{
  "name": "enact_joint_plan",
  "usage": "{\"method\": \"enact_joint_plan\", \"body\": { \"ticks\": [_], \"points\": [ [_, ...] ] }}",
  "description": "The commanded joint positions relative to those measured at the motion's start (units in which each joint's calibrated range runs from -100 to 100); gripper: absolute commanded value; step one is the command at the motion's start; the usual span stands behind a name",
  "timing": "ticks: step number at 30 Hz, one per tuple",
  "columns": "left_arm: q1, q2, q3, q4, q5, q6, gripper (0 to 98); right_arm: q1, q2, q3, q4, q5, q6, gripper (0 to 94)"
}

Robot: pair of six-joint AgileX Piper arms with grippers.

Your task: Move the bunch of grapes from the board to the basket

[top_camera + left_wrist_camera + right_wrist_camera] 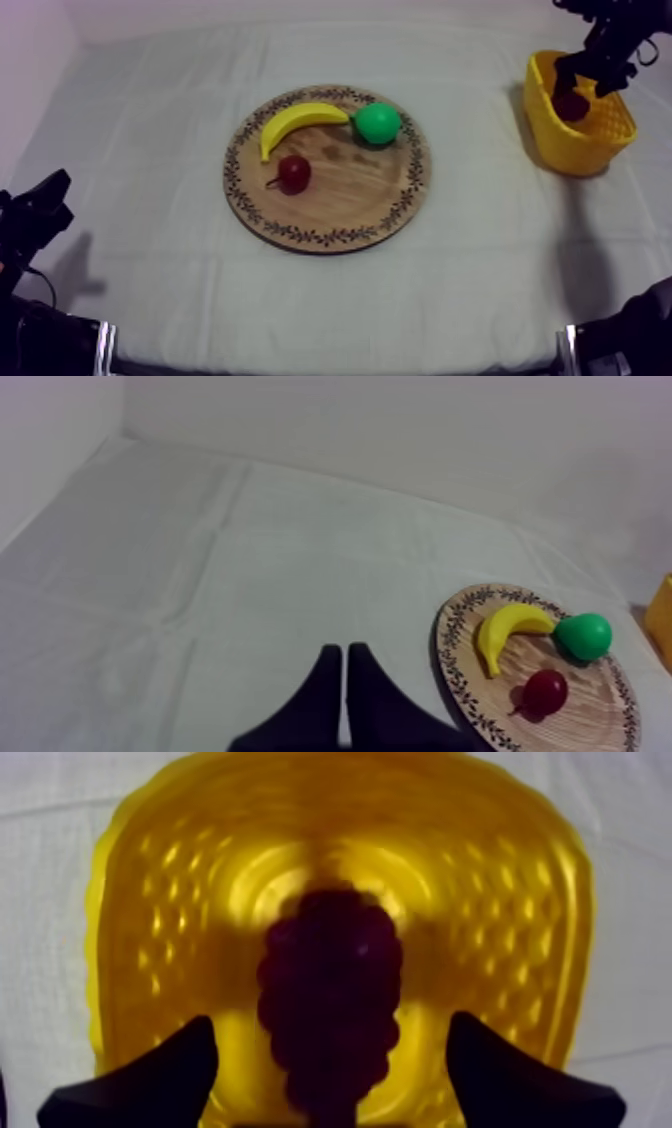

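The dark purple bunch of grapes lies inside the yellow basket, on its floor. My right gripper hangs over it, open, its black fingers wide apart and clear of the bunch on both sides. From above, the right gripper reaches down into the basket at the far right, with the grapes just below it. My left gripper rests low at the left, and its fingers lie together as a narrow wedge, shut on nothing.
The round wooden board sits mid-table and carries a banana, a green pear and a small red fruit. Bare cloth lies between board and basket. Beyond the left fingers, the board stands to their right.
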Motion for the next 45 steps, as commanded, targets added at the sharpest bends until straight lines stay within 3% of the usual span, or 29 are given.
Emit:
{"method": "enact_joint_plan", "body": {
  "ticks": [1, 11, 34, 45],
  "points": [
    [0.00, 0.00, -0.03, 0.00, -0.03, 0.00, 0.1, 0.46, -3.69, 2.03, -0.38, -1.25, 0.72, 67.0],
    [0.00, 0.00, -0.03, 0.00, -0.03, 0.00, 0.1, 2.17, -26.63, 15.30, -1.38, -7.08, 3.68, 57.4],
    [0.00, 0.00, -0.03, 0.00, -0.03, 0.00, 0.1, -5.57, -75.51, 47.56, -0.75, -6.02, 0.77, 36.7],
    [0.00, 0.00, -0.03, 0.00, -0.03, 0.00, 0.1, -7.60, -97.39, 67.22, -1.86, -12.60, 1.09, 24.9]
  ]
}}
